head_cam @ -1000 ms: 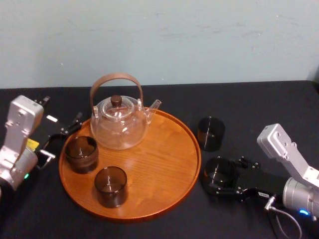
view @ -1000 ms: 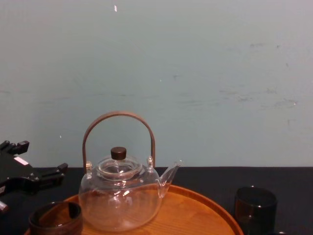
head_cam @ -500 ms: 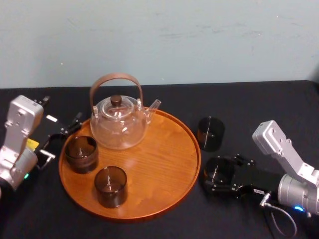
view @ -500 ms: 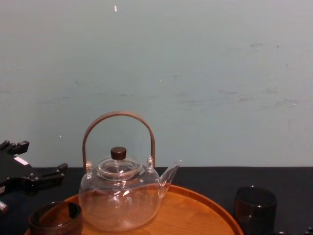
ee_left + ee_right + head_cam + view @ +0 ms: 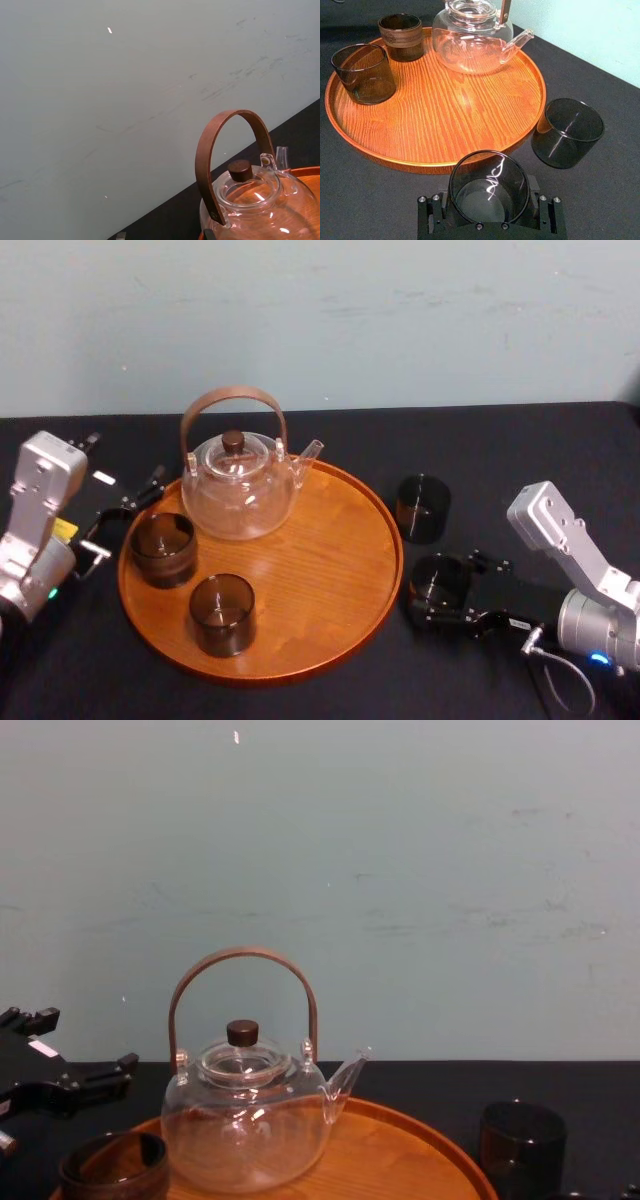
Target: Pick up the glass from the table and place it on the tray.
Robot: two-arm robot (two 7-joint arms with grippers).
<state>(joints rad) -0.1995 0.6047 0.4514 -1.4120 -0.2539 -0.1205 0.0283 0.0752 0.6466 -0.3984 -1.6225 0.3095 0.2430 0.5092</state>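
I'm counting four smoky glasses, one clear teapot (image 5: 238, 490) and one round wooden tray (image 5: 330, 570) on the black table (image 5: 520, 460). A banded glass (image 5: 163, 548) and a plain glass (image 5: 222, 614) are sitting on the tray, and a spare glass (image 5: 423, 507) is standing off its right edge. The fourth glass (image 5: 489, 186), short, dark and see-through, is sitting just beside the tray's right rim with the right end effector (image 5: 440, 592) clasping its sides, while the left end effector (image 5: 125, 512) is resting spread wide, left of the tray.

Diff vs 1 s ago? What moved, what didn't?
The right gripper eased slightly toward the tray, and its jaws look closed on the near glass, which is not yet lifted off the table. Unchanged: the left gripper parked beside the tray, the teapot, the far glass.
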